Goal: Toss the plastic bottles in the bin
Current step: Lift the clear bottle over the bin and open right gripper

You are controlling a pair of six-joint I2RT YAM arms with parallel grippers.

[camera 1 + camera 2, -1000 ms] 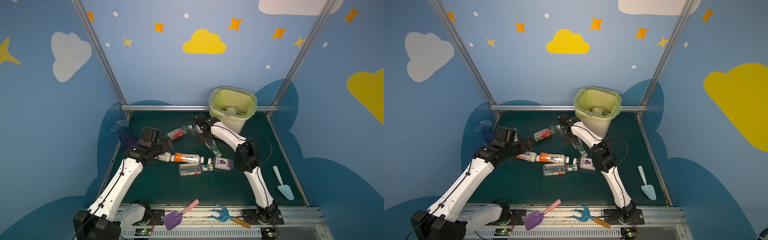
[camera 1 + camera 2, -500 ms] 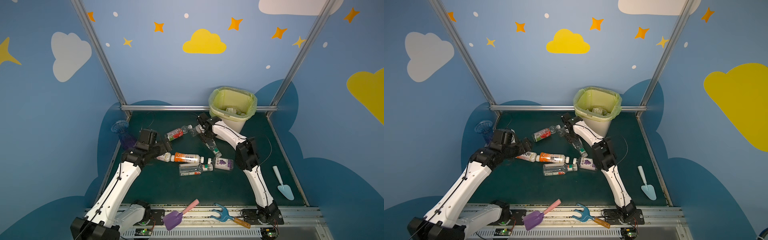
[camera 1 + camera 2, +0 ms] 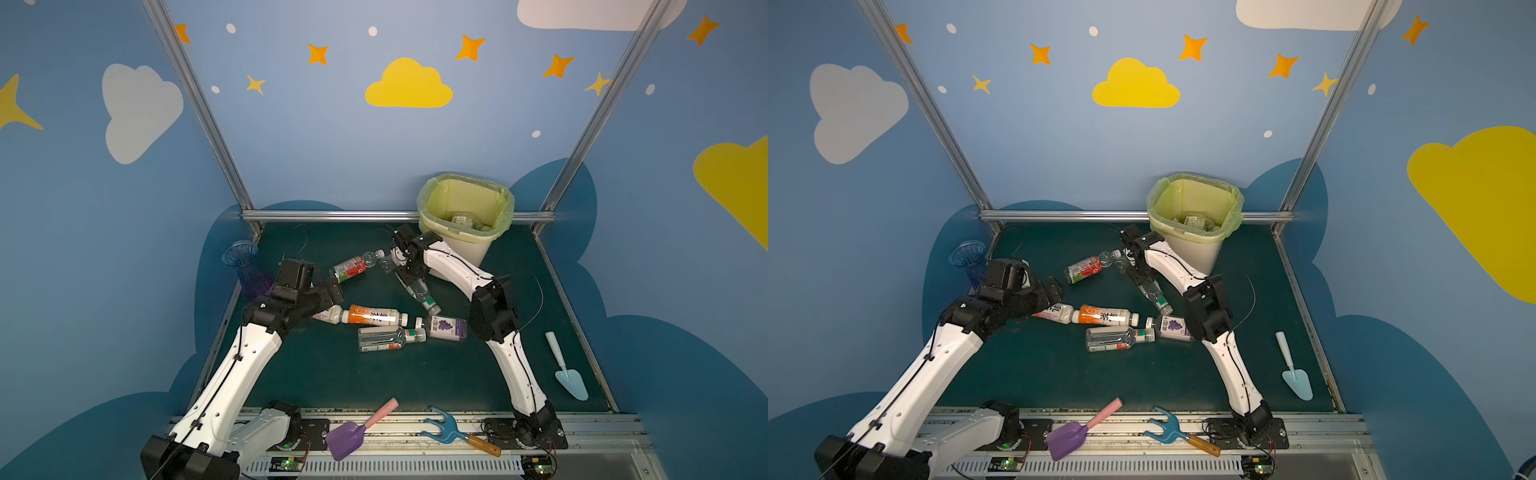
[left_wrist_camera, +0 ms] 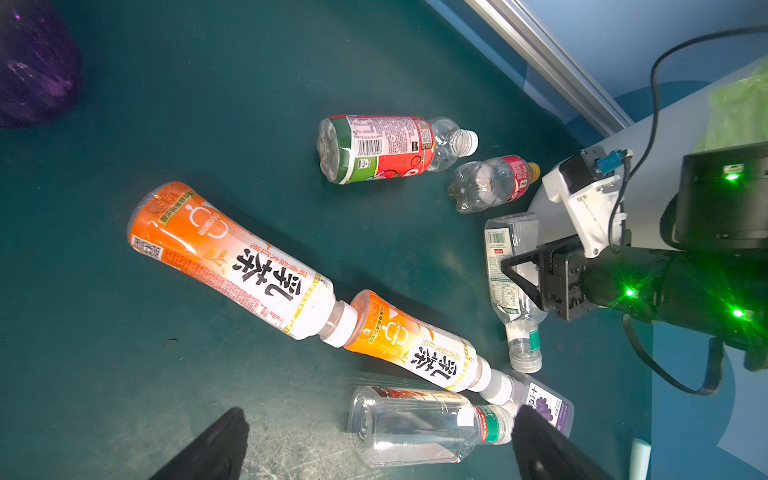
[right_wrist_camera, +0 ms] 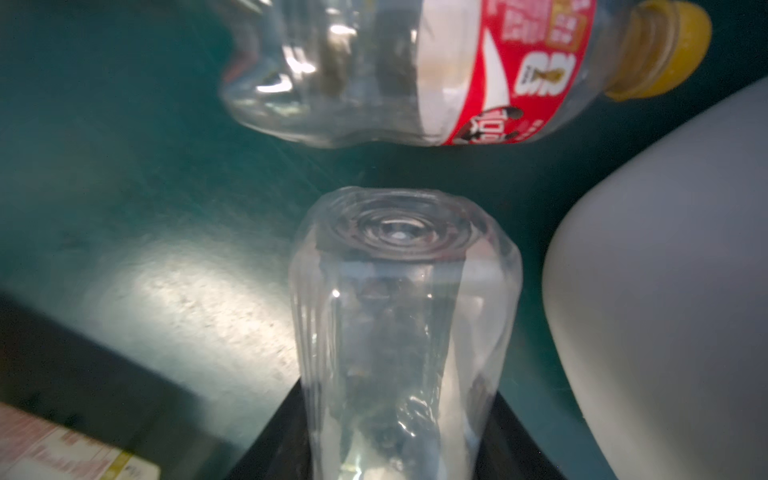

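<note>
Several plastic bottles lie on the green table. My right gripper (image 3: 409,272) is shut on a clear green-banded bottle (image 3: 422,293) (image 5: 399,316), fingers (image 5: 274,432) against both its sides, just in front of the bin (image 3: 461,249). The bin is cream with a yellow-green bag and holds bottles (image 3: 1196,220). A small red-label bottle (image 5: 415,70) and a red-green one (image 3: 351,268) lie beside it. My left gripper (image 3: 332,291) (image 4: 380,415) hangs open above two orange bottles (image 4: 232,257) (image 4: 411,340), a clear green-capped bottle (image 4: 415,424) and a purple grape bottle (image 3: 446,327).
A blue-purple vase (image 3: 245,266) stands at the back left, close behind my left wrist. A pale blue trowel (image 3: 567,370) lies at the right edge. A purple shovel (image 3: 353,432) and a blue fork (image 3: 449,430) rest on the front rail.
My right gripper's jaws have closed in onto the clear green-banded bottle. My left arm has shifted slightly to the front and left, its gripper still open.
</note>
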